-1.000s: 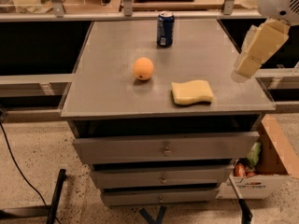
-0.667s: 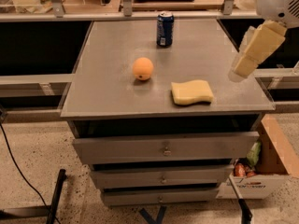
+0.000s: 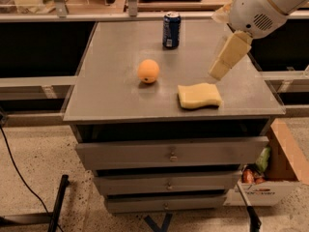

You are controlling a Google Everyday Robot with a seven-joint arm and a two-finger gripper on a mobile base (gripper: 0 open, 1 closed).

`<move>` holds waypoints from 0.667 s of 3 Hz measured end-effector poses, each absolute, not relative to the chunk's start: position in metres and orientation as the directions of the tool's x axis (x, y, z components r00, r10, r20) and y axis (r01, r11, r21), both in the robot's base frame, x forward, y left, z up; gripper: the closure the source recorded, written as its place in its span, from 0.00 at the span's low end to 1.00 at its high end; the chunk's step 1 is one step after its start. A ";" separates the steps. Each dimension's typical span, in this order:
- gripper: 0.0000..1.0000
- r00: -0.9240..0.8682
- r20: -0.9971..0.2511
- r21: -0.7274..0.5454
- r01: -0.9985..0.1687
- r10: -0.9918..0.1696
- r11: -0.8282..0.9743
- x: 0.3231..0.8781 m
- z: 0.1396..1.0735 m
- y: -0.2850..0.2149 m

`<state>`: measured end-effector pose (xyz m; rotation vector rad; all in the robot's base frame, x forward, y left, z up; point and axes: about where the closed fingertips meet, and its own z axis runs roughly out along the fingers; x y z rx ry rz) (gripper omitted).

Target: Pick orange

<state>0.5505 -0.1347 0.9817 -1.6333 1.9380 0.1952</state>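
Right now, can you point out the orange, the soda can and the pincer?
orange (image 3: 148, 71), camera view, middle of its round front.
soda can (image 3: 171, 30), camera view, middle of its blue side.
pincer (image 3: 218, 71), camera view, its lower tip, held up to the right of the orange.

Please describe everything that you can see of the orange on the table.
The orange is small, round, smooth, evenly orange and unpeeled. It rests on the grey table top, left of the middle. Only the table touches it; the yellow sponge and blue can lie apart, and the gripper hangs to its right, near the sponge.
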 end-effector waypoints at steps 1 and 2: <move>0.00 -0.056 -0.558 -0.235 -0.946 -0.828 0.222 0.575 0.965 -0.114; 0.00 -0.055 -0.595 -0.221 -0.948 -0.802 0.229 0.600 0.946 -0.099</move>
